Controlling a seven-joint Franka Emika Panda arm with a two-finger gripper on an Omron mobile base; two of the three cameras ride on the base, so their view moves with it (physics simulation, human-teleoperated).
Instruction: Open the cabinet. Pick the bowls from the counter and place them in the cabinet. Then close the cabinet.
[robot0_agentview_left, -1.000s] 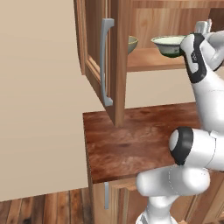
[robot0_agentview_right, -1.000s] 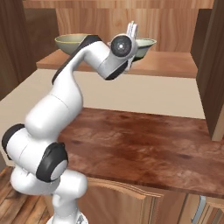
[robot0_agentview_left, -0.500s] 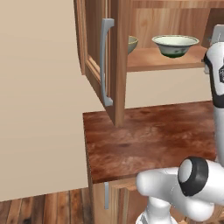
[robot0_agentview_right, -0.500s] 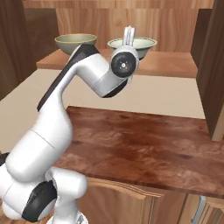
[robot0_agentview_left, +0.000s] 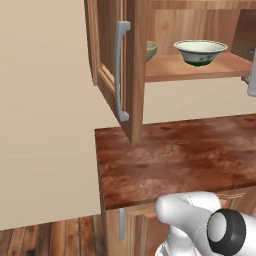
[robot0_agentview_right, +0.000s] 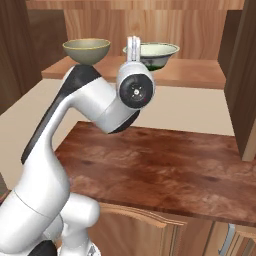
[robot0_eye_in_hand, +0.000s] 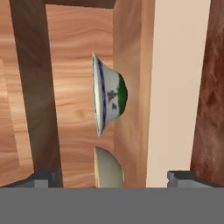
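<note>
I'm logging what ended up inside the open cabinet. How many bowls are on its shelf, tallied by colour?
Olive-tan bowl: 1
White-green bowl with dark green foot: 1
Total: 2, both upright on the cabinet shelf

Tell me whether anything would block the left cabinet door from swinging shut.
The robot arm would block it. The left door stands open over the counter; both bowls, olive and white-green, sit back on the shelf, and the gripper is open, holding nothing.
</note>
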